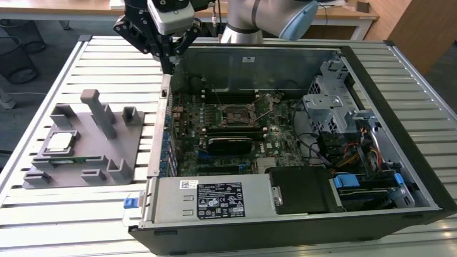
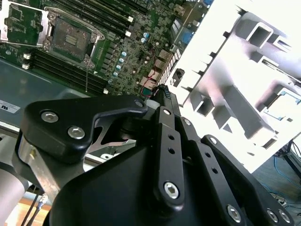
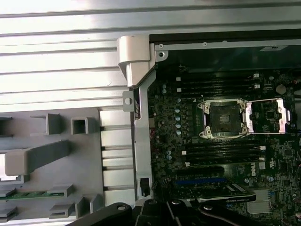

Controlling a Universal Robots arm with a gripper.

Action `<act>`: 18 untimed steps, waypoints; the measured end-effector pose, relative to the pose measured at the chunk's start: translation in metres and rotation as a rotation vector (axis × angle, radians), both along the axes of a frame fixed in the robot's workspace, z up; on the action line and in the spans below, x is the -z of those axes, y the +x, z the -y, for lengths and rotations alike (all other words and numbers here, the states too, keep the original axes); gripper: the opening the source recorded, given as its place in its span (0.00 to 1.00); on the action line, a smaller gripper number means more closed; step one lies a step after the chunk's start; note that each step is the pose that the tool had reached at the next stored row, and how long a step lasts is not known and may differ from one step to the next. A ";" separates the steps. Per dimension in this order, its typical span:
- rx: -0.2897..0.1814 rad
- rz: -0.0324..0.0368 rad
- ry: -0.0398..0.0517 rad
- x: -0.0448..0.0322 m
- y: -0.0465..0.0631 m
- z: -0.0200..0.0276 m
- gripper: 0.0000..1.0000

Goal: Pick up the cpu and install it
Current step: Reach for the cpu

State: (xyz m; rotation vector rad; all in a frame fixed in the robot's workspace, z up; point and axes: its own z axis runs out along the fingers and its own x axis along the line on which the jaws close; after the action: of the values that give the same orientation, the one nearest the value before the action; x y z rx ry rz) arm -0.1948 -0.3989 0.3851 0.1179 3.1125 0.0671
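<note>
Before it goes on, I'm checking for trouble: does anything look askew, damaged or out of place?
Nothing stands out. The cpu lies flat in the grey fixture, the motherboard's socket is open and empty, and the gripper hangs above the case wall.

My gripper (image 1: 169, 65) hung above the case's side wall (image 3: 140, 141), with open air around it. On the exterior view's left, the fixture's tall post (image 1: 96, 110) rose just beside the cpu (image 1: 59, 141). The socket (image 1: 236, 113) lay uncovered from above, well apart from the drive cage (image 1: 330, 101).
</note>
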 end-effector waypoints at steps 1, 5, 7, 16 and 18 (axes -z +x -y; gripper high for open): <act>0.000 0.0000 0.0000 0.0001 -0.001 0.0000 0.11; 0.000 0.0000 0.0000 0.0004 -0.004 0.0000 0.11; 0.000 -0.0001 -0.0001 0.0006 -0.006 0.0000 0.11; 0.000 0.0000 0.0000 0.0014 -0.016 0.0000 0.11; 0.000 0.0000 0.0000 0.0016 -0.018 0.0000 0.11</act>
State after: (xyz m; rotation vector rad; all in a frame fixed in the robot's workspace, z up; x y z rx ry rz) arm -0.2125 -0.3989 0.3836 0.1180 3.1125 0.0671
